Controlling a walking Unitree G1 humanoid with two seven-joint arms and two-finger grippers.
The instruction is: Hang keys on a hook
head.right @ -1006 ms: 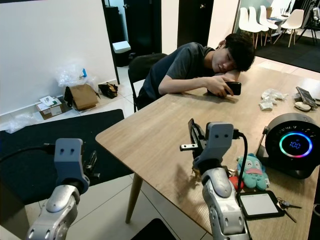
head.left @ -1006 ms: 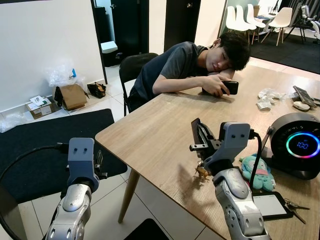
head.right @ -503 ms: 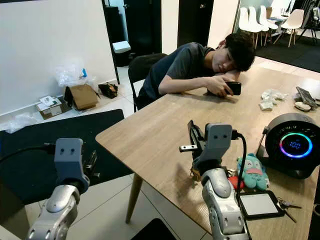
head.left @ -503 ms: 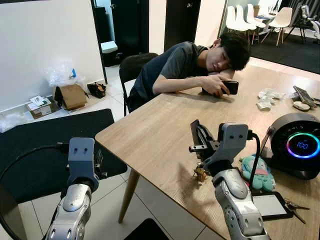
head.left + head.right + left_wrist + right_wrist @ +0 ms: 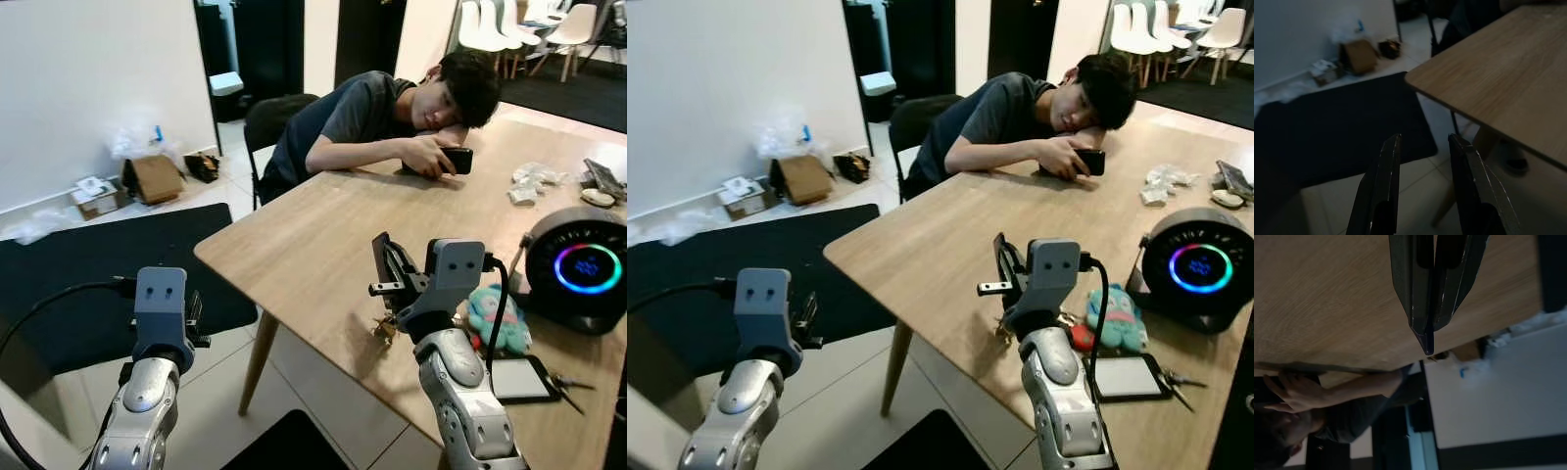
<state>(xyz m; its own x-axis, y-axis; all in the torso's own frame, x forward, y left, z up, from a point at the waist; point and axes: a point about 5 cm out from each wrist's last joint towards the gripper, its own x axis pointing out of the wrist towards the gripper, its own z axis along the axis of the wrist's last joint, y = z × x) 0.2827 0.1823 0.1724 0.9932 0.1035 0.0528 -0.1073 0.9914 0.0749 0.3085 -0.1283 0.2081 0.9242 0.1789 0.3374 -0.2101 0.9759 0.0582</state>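
My right gripper [image 5: 380, 241] is raised over the near part of the wooden table [image 5: 294, 245], its two black fingers pressed shut [image 5: 1425, 343]. A small brass-coloured bunch [image 5: 384, 328] sits just under that wrist; I cannot tell whether it hangs from the arm or lies on the table. Silver keys [image 5: 566, 384] lie at the table's near right edge, beside a flat dark device [image 5: 519, 377]. Off the table's left side, my left gripper [image 5: 1422, 139] stands open above the floor, nothing between its fingers.
A person [image 5: 392, 113] leans on the far side of the table holding a phone [image 5: 457, 160], seated on a black chair [image 5: 266, 116]. A teal plush [image 5: 493, 318] and a round black speaker [image 5: 586, 269] stand right of my right arm. A black mat [image 5: 88, 284] covers the floor to the left.
The whole picture has shifted a little, so the camera moved. Both grippers keep about the same pose, the right one still shut and the left one still open.
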